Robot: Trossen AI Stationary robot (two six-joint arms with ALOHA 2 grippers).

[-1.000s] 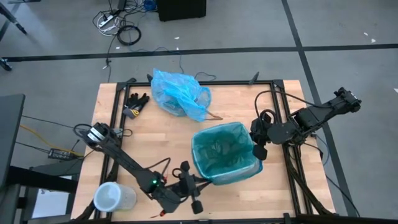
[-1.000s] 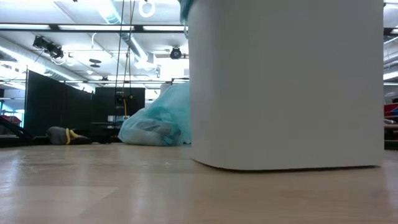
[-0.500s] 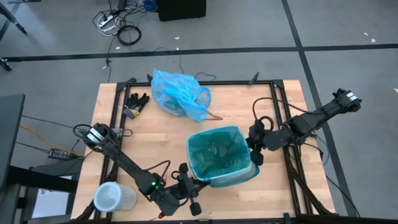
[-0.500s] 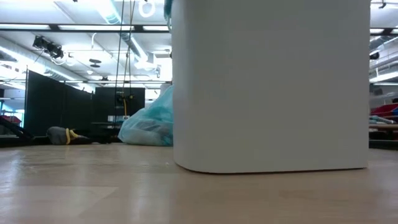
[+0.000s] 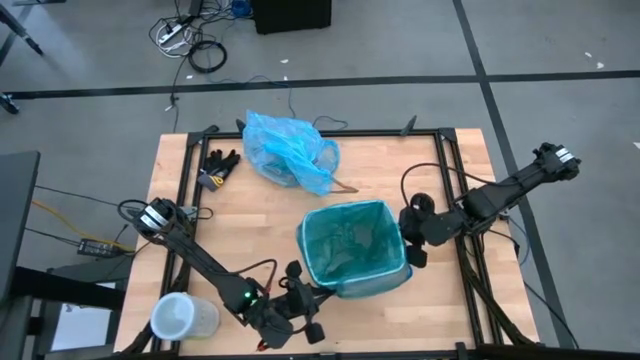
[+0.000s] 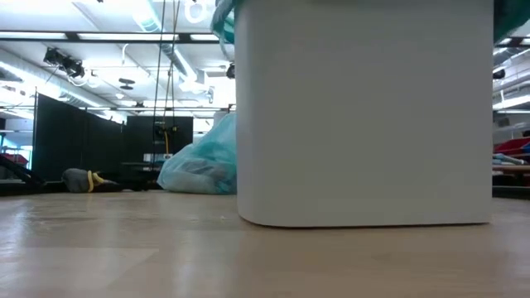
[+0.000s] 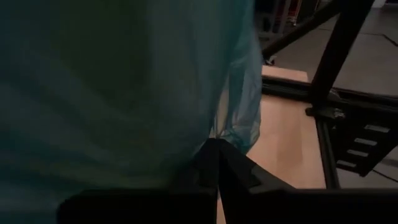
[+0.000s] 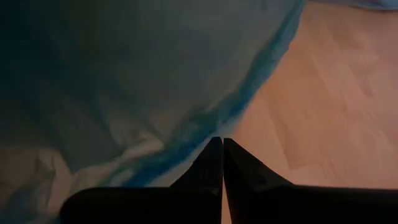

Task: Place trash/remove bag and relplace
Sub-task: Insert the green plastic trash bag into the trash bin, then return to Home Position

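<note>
The surface (image 5: 250, 215) is a pale wooden top with fine straight grain, framed by black rails, standing on a grey floor crossed by dark tape lines; cables lie on the floor beyond its far edge. The low view looks across it into a room with ceiling strip lights and dark partitions.

The left arm reaches from the left edge along the near edge, elbow bent, its hand (image 5: 308, 318) at the near side of the bin. Its fingers are pressed together, and the left wrist view shows thin teal film bunched right at their tips, though a true pinch cannot be confirmed. The right arm stretches in from the right edge, nearly straight, its hand (image 5: 418, 250) at the bin's right side. Those fingers are also together, their tips at the hem of the teal film where it meets bare wood.

The bin (image 6: 364, 116) is a smooth white box with rounded bottom corners, standing right of centre near the near edge. A darker teal liner (image 5: 352, 245) fills it, crinkly and folded over the rim.

The bag (image 5: 288, 148), light blue, translucent and crumpled into a full lump, lies near the middle of the far edge, apart from the bin; pale shapes show dimly through it in the low view.

A clear round tub (image 5: 183, 317) sits at the near left corner. Black gloves (image 5: 219, 166) lie near the far left corner.
</note>
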